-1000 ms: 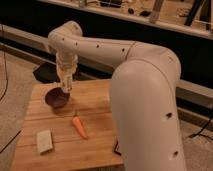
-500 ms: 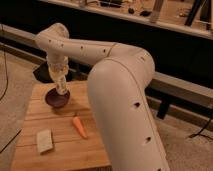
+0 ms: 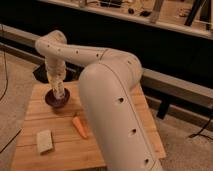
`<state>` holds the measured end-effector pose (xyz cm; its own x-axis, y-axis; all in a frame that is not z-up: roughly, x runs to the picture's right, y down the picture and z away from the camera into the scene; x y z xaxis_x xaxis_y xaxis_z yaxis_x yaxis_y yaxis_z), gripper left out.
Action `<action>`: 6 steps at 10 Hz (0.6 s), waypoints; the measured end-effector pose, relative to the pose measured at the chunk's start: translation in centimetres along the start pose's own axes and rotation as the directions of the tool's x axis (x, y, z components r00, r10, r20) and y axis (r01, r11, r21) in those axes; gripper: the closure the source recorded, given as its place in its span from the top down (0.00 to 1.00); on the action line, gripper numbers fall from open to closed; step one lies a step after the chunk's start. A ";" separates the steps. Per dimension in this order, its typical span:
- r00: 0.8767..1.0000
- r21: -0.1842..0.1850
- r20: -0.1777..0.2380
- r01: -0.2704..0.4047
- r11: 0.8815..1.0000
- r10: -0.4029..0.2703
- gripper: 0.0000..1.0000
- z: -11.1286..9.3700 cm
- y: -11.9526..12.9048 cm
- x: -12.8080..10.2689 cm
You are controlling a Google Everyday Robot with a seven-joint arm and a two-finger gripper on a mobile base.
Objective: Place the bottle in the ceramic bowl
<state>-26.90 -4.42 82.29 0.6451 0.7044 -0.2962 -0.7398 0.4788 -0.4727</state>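
Hovering gripper (image 3: 57, 93) right over bowl (image 3: 49, 100), left of frame on wooden table (image 3: 30, 117) | fingers pressed together, apparently pinching bottle (image 3: 57, 85) upright for a straight drop-in | bottle barely distinguishable from pale wrist | carrot (image 3: 79, 126), sponge (image 3: 44, 141) apart, lower left

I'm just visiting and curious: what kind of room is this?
Likely a robotics lab or workshop: a wooden table holds test props, a carrot and a purple bowl under the arm's gripper; cables trail on the floor, and an equipment bench runs behind.
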 end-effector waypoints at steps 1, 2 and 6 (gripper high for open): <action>1.000 -0.010 -0.009 -0.004 1.000 0.004 0.00 0.7 0.2 0.1; 1.000 -0.023 -0.021 -0.012 1.000 0.011 0.00 1.5 0.3 0.3; 0.998 -0.052 -0.055 -0.026 0.998 0.023 0.02 3.2 0.9 0.7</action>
<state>-27.70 -1.86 84.34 0.6371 0.6855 -0.3524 -0.7456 0.4322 -0.5072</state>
